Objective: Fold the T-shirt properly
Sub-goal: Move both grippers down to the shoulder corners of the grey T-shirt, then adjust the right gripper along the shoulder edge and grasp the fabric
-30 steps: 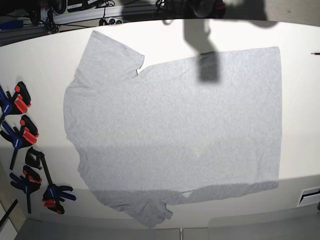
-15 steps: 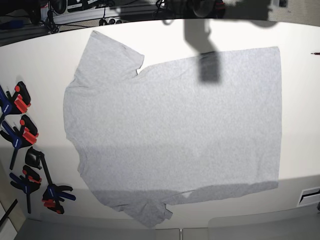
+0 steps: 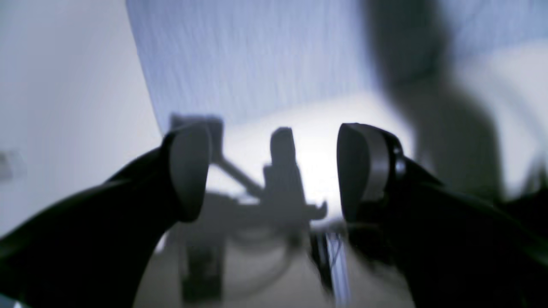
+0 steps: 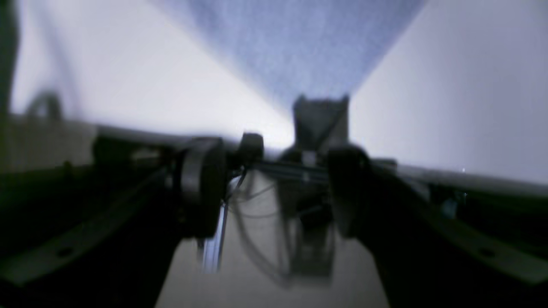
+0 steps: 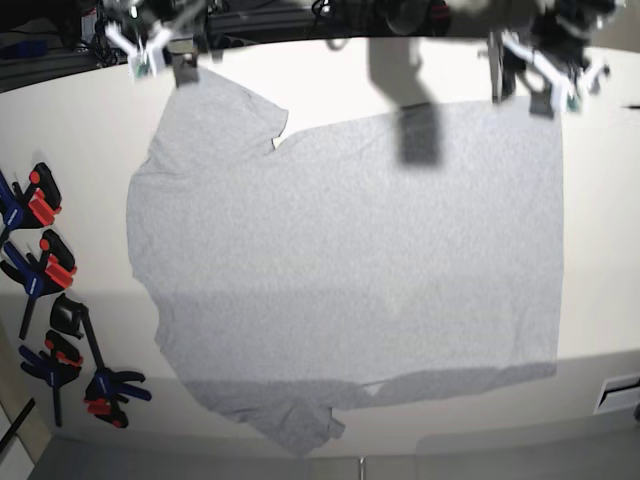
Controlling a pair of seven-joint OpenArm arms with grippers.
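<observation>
The light grey T-shirt (image 5: 350,250) lies spread flat on the white table (image 5: 600,300), plain side up, neck toward the left and hem toward the right. My left gripper (image 5: 520,92) hovers open over the hem's far corner at the top right. My right gripper (image 5: 163,65) is open above the far sleeve at the top left. In the blurred left wrist view the left gripper (image 3: 274,171) has nothing between its pads, with shirt cloth (image 3: 257,55) beyond. The right gripper (image 4: 274,188) is just as bare, the shirt (image 4: 299,42) ahead of it.
Several blue, red and black spring clamps (image 5: 45,270) lie along the table's left edge. Cables and dark gear (image 5: 250,15) run behind the far edge. A white slotted part (image 5: 620,392) sits at the lower right, near the front edge.
Both grippers have come into the base view at the far edge, where none showed before. The T-shirt has not moved.
</observation>
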